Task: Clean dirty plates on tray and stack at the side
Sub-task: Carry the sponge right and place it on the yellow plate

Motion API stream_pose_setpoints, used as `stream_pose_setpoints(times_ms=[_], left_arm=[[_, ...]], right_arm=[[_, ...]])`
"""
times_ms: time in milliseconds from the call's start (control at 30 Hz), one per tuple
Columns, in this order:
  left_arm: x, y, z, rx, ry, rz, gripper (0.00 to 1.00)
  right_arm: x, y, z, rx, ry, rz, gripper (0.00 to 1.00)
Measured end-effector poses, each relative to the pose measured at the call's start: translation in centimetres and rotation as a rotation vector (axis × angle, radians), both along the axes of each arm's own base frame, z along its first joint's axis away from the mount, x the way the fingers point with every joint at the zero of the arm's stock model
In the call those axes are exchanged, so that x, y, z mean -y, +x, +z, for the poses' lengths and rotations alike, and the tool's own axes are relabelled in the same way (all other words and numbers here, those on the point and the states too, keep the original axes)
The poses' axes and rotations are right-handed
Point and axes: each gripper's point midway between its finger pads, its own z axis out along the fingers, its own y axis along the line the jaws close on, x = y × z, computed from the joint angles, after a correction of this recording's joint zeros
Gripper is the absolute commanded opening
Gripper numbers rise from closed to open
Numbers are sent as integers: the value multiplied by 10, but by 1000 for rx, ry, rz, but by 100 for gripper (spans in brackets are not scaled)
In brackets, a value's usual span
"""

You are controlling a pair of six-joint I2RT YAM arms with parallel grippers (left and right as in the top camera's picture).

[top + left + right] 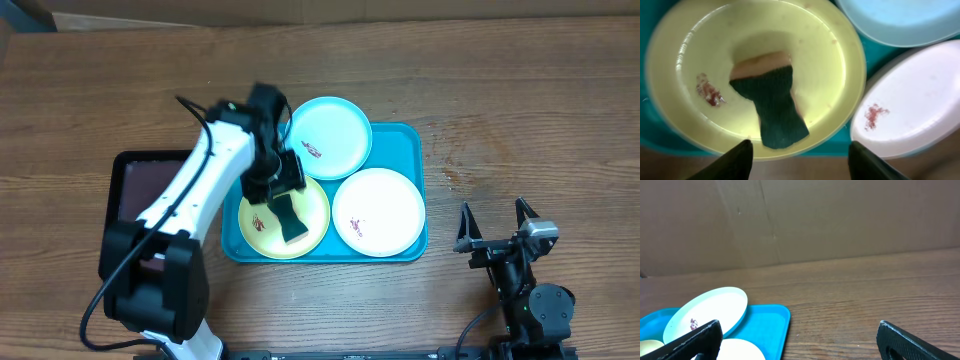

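The teal tray (pixel 415 140) holds three plates: light blue (pixel 330 135) at the back, yellow-green (pixel 315 205) front left, white (pixel 385 210) front right. Each has a reddish smear. A dark green sponge (pixel 292 222) lies on the yellow-green plate. My left gripper (pixel 283 182) hovers over that plate, open and empty. In the left wrist view the sponge (pixel 775 115) lies free on the yellow-green plate (pixel 715 50), beyond my left gripper's (pixel 800 150) spread fingers. My right gripper (pixel 495 232) is open and empty over the table, right of the tray.
A smaller dark maroon tray (pixel 140 185) lies left of the teal tray, partly under my left arm. The right wrist view shows the tray's corner (pixel 770 325), the light blue plate (pixel 710 312) and a cardboard wall behind the table.
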Motion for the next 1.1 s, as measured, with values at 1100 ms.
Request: stream_pose_setpoints(times_ms=[1100], left_arm=[[-35, 9, 48, 55, 140, -27, 100]], right_arm=[[12, 1, 0, 1, -9, -67, 100]])
